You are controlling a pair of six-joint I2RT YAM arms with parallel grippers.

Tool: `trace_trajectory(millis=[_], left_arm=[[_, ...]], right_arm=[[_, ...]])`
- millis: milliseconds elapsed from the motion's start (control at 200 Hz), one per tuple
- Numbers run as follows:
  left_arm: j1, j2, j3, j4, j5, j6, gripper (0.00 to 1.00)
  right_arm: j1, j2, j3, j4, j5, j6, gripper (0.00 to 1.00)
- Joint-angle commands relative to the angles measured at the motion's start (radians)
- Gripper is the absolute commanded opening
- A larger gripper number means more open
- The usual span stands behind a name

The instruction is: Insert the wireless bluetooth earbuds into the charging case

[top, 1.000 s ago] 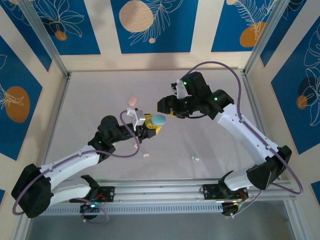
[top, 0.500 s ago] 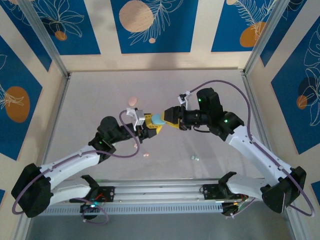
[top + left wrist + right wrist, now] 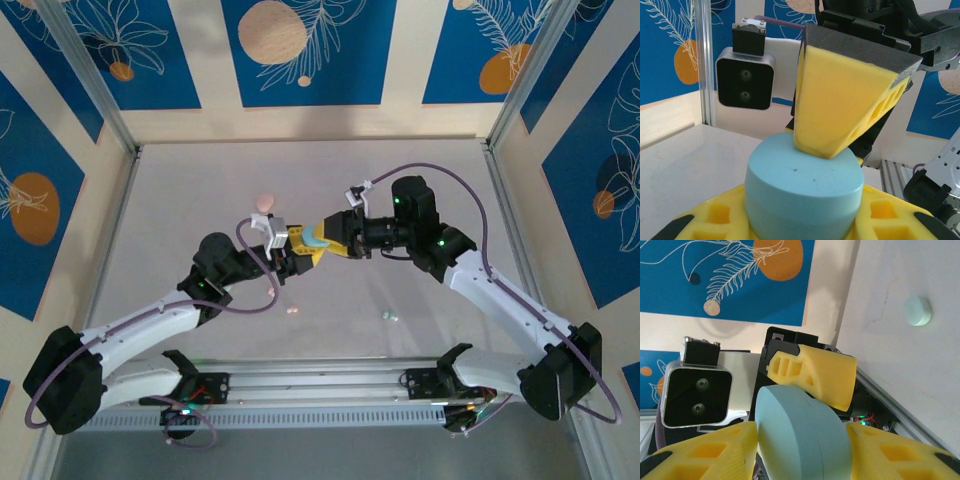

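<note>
Arms meet over the middle of the desk (image 3: pixel 190 200), each one reaching forward with a bent elbow. The left tool (image 3: pixel 302 253) grips the blue case (image 3: pixel 802 192) and holds it in the air. The right tool (image 3: pixel 330 237) has its fingers pressed on the same case from the opposite side. A pink earbud (image 3: pixel 293 311) and a pale earbud (image 3: pixel 389 316) lie on the desk, nearer to the bases.

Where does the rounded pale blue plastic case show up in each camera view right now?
Top external: the rounded pale blue plastic case sits near the middle of the picture.
Left wrist: bottom centre, one of the yellow fingers resting on its top.
Right wrist: bottom centre, between two yellow fingers.
Shared landmark: the yellow fingers touching the case.
</note>
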Motion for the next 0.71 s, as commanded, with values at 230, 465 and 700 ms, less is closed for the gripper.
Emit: trace_trajectory(millis=[230, 465, 700], left_arm=[[-0.002, -0.001, 0.042, 0.016, 0.001, 0.009, 0.36], [-0.002, -0.006, 0.047, -0.041, -0.018, 0.031, 0.51], [-0.002, -0.040, 0.042, -0.145, -0.073, 0.068, 0.70]], right_arm=[[-0.015, 0.012, -0.023, 0.064, -0.073, 0.041, 0.26], [-0.033, 0.000, -0.033, 0.079, -0.041, 0.035, 0.17], [-0.087, -0.045, -0.095, 0.108, 0.105, 0.027, 0.16]])
